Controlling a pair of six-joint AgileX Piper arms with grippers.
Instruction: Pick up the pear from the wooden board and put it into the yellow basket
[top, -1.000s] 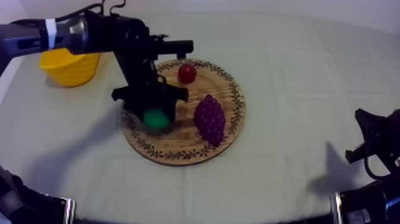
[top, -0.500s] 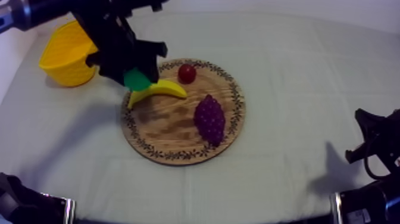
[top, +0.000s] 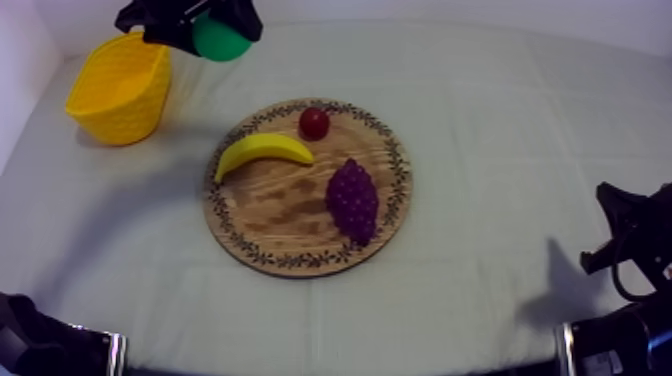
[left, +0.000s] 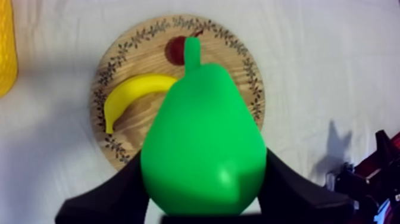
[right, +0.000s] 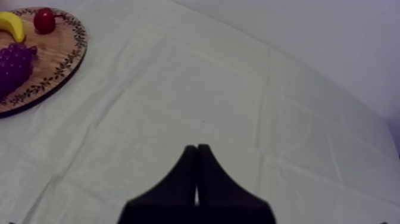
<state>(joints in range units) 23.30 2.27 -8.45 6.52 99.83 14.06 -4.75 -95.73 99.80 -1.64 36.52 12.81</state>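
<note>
The left gripper (top: 197, 19) grips the green pear (top: 221, 40) in the air; the yellow basket (top: 120, 100) sits just beside it, the wooden board (top: 290, 215) farther off. The right gripper's (right: 196, 150) fingers lie pressed together, holding nothing.

I raised my left gripper (top: 203, 24), closed round the bright green toy pear (top: 222, 42), off the round wooden board with the patterned rim (top: 290, 215). I carried it almost straight up, and it ended high, near the yellow plastic basket (top: 115, 95). Once the arm cleared, the curved yellow toy banana (top: 262, 152) came into sight on the board.
</note>
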